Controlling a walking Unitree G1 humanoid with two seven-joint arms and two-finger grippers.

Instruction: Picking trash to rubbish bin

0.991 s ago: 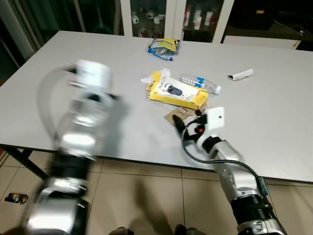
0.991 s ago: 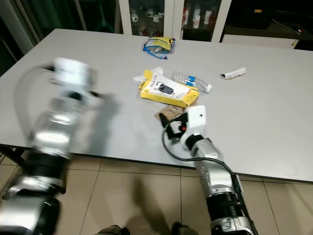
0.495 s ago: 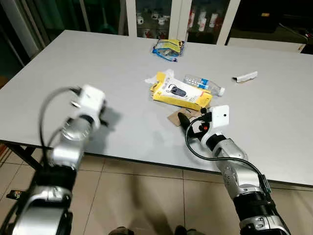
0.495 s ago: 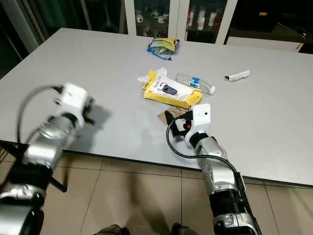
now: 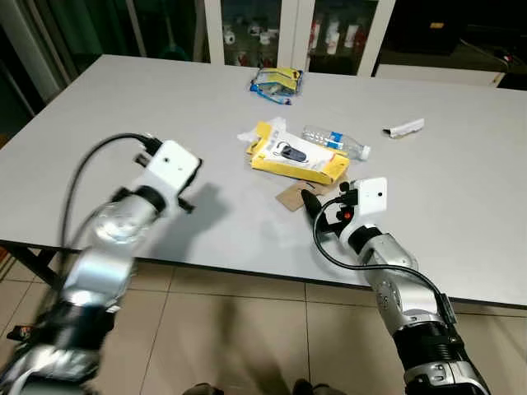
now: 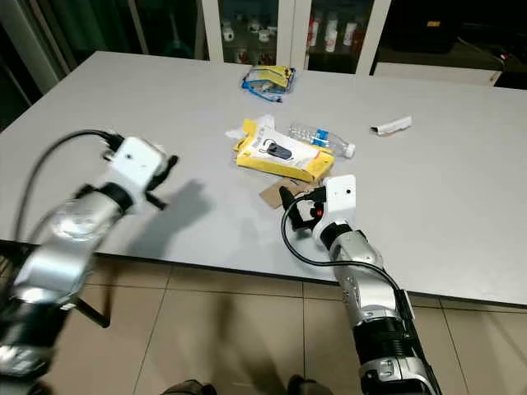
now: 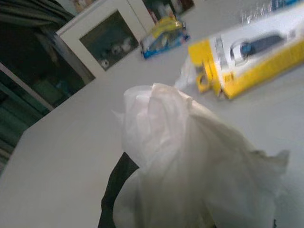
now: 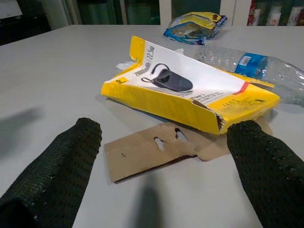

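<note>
The left gripper (image 7: 142, 199) is clamped on a crumpled white tissue (image 7: 190, 156), which it carries above the near-left part of the grey table (image 5: 99, 115), so one piece of trash is in hand but, by my reading, not yet binned; no rubbish bin can be made out. The right gripper (image 8: 164, 156) hovers low over the table top with its two black fingers spread wide and holding nothing. Just ahead of it, between the fingertips' lines, lies a flat brown cardboard insert (image 8: 156, 149), and right behind that the yellow headset box (image 8: 190, 97), with a clear plastic bottle (image 8: 256, 71) beyond. Farther off sit a blue-and-yellow wrapper (image 5: 276, 81) and a small white wrapper (image 5: 403, 127). Most of the clearing seems left to do.
</note>
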